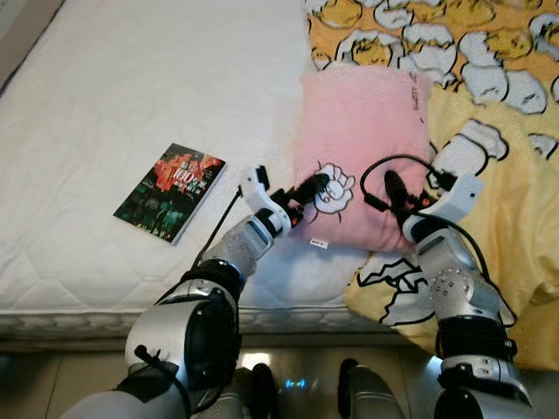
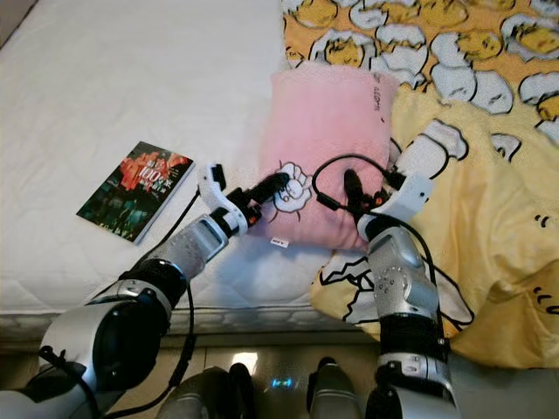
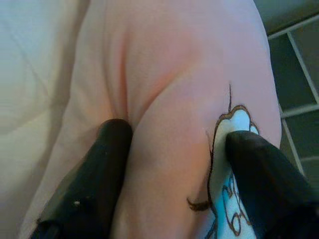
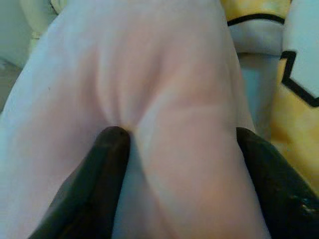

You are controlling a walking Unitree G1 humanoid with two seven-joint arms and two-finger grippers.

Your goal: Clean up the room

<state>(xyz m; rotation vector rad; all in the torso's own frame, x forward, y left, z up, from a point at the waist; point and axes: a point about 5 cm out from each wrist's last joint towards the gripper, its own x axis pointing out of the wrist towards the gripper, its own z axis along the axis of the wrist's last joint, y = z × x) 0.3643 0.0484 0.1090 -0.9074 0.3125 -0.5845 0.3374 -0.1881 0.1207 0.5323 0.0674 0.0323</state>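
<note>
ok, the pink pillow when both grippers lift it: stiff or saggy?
Probably saggy: the pink pillow dents and creases around the left gripper and right gripper fingers. It looks soft and probably light. The plush cover should resist slipping, though the middle may droop between the grips.

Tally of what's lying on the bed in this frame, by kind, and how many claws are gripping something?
Pink pillow: 1
Book: 1
Yellow patterned blanket: 1
Total on the white mattress: 3
Claws pinching the pillow: 2, the left claw and the right claw.
</note>
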